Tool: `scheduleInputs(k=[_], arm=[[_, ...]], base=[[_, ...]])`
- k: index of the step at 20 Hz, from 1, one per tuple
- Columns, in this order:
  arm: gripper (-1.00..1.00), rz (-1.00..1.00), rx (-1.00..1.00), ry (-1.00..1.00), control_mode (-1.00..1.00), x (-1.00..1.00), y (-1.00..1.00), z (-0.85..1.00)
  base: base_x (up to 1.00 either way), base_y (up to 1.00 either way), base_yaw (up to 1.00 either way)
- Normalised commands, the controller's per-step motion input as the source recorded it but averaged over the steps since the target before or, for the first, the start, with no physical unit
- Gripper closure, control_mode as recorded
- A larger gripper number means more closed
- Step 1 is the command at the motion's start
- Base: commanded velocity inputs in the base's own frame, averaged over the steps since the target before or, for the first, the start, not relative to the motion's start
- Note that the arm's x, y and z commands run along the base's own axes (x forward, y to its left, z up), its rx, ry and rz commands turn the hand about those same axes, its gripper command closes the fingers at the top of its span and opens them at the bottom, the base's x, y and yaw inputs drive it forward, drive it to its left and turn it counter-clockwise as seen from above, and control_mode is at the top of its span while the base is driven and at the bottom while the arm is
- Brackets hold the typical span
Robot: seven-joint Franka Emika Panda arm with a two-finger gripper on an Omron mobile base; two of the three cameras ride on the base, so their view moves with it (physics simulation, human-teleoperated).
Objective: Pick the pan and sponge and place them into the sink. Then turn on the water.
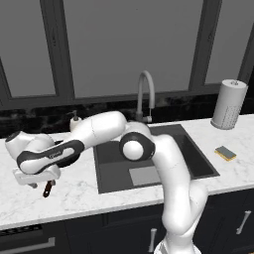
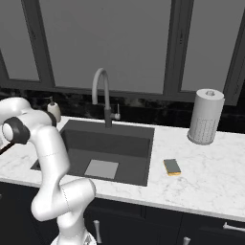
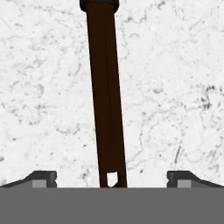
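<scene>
wide-open gripper (image 3: pixel 112 177) hovers over pan (image 3: pixel 105 96) handle (centred between fingertips) — sponge (image 1: pixel 225 153) lies right of sink (image 1: pixel 198 158)

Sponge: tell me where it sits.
The sponge lies flat on the counter right of the sink, in front of the paper towel roll.

Pan (image 3: pixel 106 87) body cut off, top edge

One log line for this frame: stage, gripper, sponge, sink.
stage: reaching pan handle | gripper: open, astride handle | sponge: on counter right of sink | sink: empty
</scene>
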Motion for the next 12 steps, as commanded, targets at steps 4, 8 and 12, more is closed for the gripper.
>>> scheduleInputs(k=[4, 8, 12], arm=[[-1.00, 0.00, 0.00, -0.03, -1.00, 0.02, 0.00, -0.28], [-1.00, 0.00, 0.00, -0.01, -1.00, 0.14, 0.00, -0.21], [-1.00, 0.00, 0.00, 0.00, -1.00, 0.04, 0.00, -0.13]], base=[[0.00, 0.00, 0.00], [0.00, 0.00, 0.00], [0.00, 0.00, 0.00]])
